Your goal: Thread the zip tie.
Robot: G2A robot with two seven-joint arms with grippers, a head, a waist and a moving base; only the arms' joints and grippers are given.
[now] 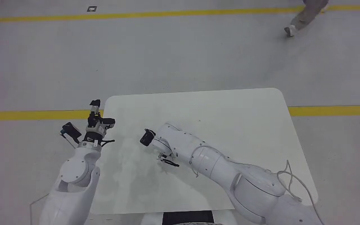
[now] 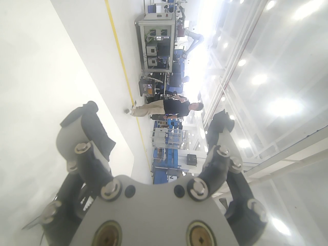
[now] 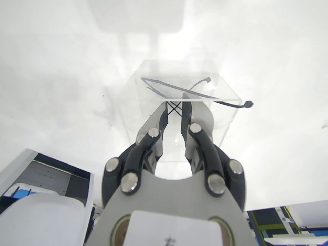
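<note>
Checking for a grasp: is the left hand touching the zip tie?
Apart. Top view: left hand at the table edge, zip tie over by the right hand.

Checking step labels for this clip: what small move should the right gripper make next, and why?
Probably close the right gripper: its fingers stand slightly apart, straddling the spot where black zip tie strands cross at the clear box, with nothing pinched yet. The left gripper is open and empty, so threading cannot start before a grasp.
</note>
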